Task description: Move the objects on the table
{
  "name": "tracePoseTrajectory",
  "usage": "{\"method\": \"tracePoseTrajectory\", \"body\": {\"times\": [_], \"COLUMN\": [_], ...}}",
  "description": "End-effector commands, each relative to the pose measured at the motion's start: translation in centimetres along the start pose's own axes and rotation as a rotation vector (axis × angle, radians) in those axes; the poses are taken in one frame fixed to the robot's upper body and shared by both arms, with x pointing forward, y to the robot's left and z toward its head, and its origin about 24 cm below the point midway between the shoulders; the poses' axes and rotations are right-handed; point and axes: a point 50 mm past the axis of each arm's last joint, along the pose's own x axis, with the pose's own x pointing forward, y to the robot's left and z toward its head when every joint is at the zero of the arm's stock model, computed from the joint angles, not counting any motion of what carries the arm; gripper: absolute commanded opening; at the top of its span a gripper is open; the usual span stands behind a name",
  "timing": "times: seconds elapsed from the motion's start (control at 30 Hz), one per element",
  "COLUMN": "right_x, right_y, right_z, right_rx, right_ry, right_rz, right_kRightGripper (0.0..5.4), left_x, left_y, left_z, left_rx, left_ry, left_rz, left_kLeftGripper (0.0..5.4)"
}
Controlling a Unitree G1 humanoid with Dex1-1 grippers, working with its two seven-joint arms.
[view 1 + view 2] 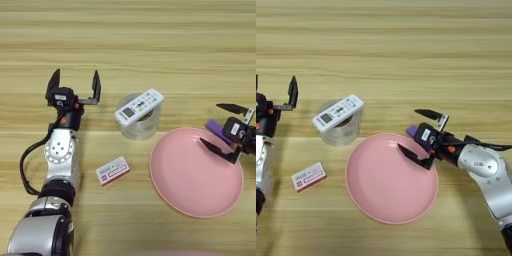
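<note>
Pink plate [391,180] at 5 o'clock | white remote [139,106] on tape roll [140,125], long axis 8-to-2 | right gripper [415,131] wide, straddling purple block [412,131] | left gripper [74,82] wide, empty, 10 o'clock.

Purple block [411,131] mostly hidden behind right gripper [416,131].

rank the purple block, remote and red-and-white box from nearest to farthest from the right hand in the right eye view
From the right hand, open:
1. Purple block, right beside it, at the plate's upper right rim.
2. Remote, to its left, lying on top of the tape roll.
3. Red-and-white box, farthest, at lower left.
</note>
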Motion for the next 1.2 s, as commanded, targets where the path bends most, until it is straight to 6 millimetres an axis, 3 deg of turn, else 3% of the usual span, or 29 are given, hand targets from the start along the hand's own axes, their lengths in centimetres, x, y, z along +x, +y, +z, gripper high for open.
{"method": "tracePoseTrajectory", "body": {"times": [0.03,0.33,0.53,0.9,1.2], "right_x": [-0.2,-0.7,-2.6,-3.9,-5.0], "right_y": [-0.9,-3.2,-5.4,-5.9,-5.1], "right_z": [1.0,1.7,1.2,-2.3,-6.8], "right_rx": [0.054,0.242,0.356,0.438,0.486], "right_ry": [-0.052,-0.146,-0.225,-0.169,-0.030], "right_rz": [-0.032,-0.147,-0.156,-0.095,-0.060], "right_kRightGripper": [5.40,5.40,5.40,5.40,5.40], "left_x": [0.5,0.5,0.6,0.6,0.5], "left_y": [-0.4,-0.5,-0.6,-0.7,-0.6], "left_z": [0.3,0.3,0.4,0.6,0.6], "left_rx": [-0.007,-0.008,-0.014,-0.026,-0.032], "left_ry": [-0.022,-0.026,-0.030,-0.044,-0.048], "left_rz": [-0.003,-0.004,-0.006,-0.016,-0.024], "left_kLeftGripper": [5.38,5.38,5.38,5.38,5.38]}}
